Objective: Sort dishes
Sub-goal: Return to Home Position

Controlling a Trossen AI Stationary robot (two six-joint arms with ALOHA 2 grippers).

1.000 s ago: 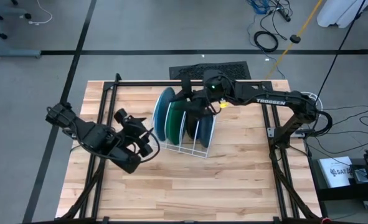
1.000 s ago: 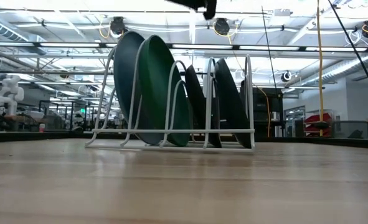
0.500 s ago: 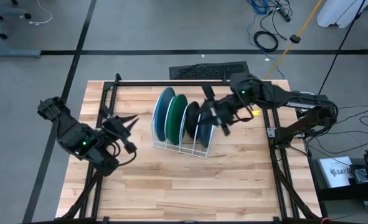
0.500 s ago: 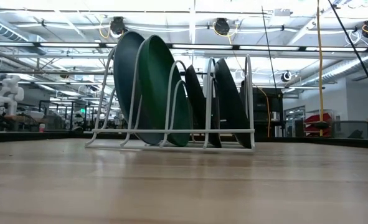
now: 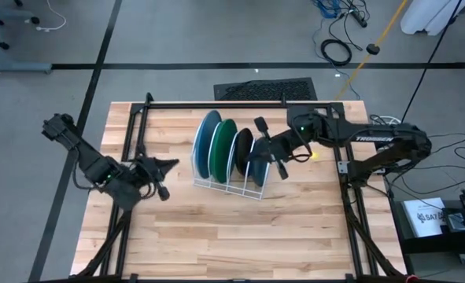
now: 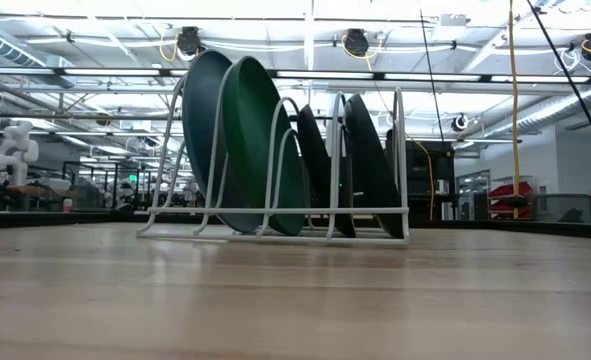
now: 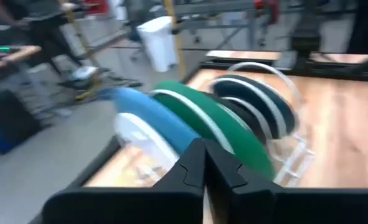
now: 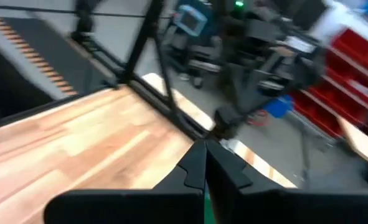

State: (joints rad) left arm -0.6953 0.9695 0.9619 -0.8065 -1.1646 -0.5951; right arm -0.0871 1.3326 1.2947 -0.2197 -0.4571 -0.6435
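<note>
Four dishes stand on edge in the white wire rack (image 5: 230, 187): light blue round plastic plate (image 5: 205, 143) in the slot at the rack's left end, green round plate (image 5: 225, 141) next to it, two smaller dark teal-black round dishes (image 5: 242, 149) toward the right end. Right gripper (image 8: 203, 152), fingers pressed together and empty, was over the rack top a second ago; its fingertips are still above the rack's right part. Left gripper (image 5: 167, 164), likewise closed on nothing, has pulled further from the rack's left side. Judgement: sorting is done; only the arms' retreat remains.
</note>
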